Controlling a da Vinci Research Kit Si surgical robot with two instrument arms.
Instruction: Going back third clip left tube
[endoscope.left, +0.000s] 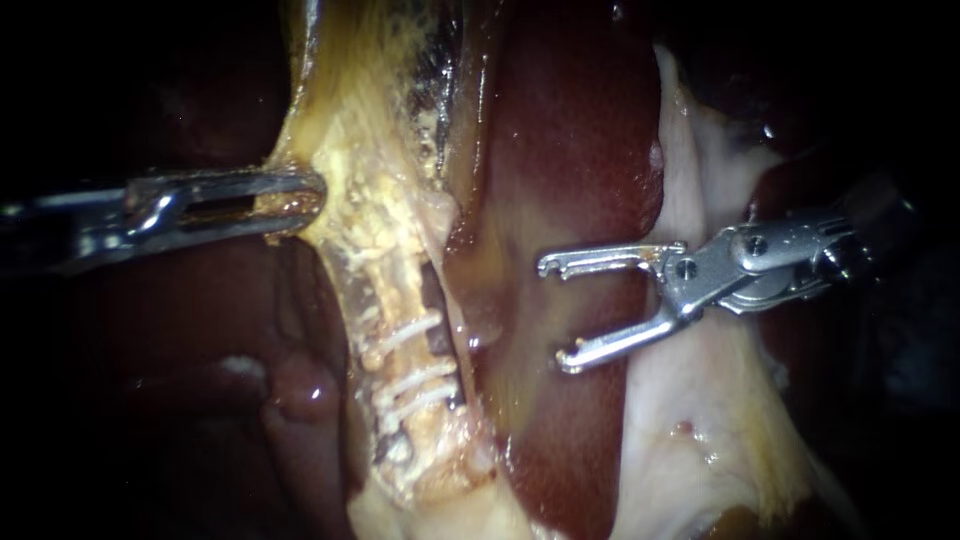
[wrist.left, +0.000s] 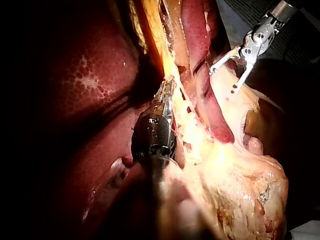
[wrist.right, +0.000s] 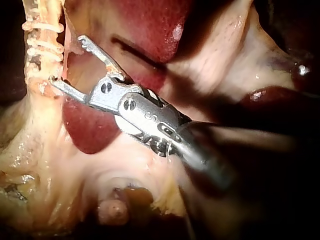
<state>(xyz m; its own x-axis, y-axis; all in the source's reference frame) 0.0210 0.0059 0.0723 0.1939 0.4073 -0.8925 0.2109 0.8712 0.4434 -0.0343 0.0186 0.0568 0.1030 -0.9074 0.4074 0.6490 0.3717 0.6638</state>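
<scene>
Clips (endoscope.left: 415, 380), three white bands, across pale yellow left tube (endoscope.left: 388, 290) at six o'clock. At three o'clock, slender silver right instrument (endoscope.left: 556, 313), jaws gaping wide, empty, over dark red liver (endoscope.left: 580, 150). At nine o'clock, silver left instrument (endoscope.left: 312, 195), jaws clamped on yellow fatty tissue (endoscope.left: 370, 120).

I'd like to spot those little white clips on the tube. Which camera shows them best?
The endoscope view: three white clips cross the tube, unobstructed. The right wrist view shows them ahead of the right instrument, less plainly. In the left wrist view I cannot make them out.
</scene>
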